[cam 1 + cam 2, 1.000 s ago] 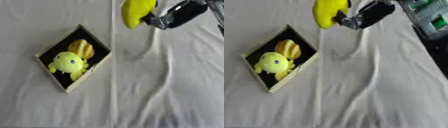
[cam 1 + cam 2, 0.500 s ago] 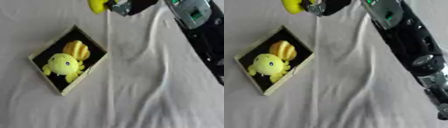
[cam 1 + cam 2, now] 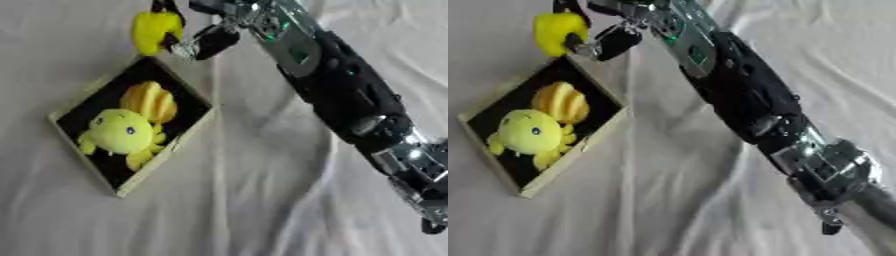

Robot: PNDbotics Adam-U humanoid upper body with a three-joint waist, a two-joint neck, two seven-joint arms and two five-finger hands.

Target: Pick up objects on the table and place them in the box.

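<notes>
My right hand (image 3: pixel 199 41) reaches in from the lower right across the white cloth, its fingers curled round a yellow object (image 3: pixel 156 31). It holds that object just above the far corner of the box (image 3: pixel 84 104). The box is a shallow tan tray with a black inside, set askew at the left. Inside it lie a yellow plush toy (image 3: pixel 121 133) and an orange ridged object (image 3: pixel 149 101). My left hand shows in neither view.
My long black and silver right forearm (image 3: pixel 745 100) crosses the table diagonally from the lower right to the upper middle. The white cloth (image 3: pixel 254 200) lies in folds around the box.
My right hand has carried the yellow object leftward to the box's far corner. More of my arm has come into sight. The camera has shifted too.
</notes>
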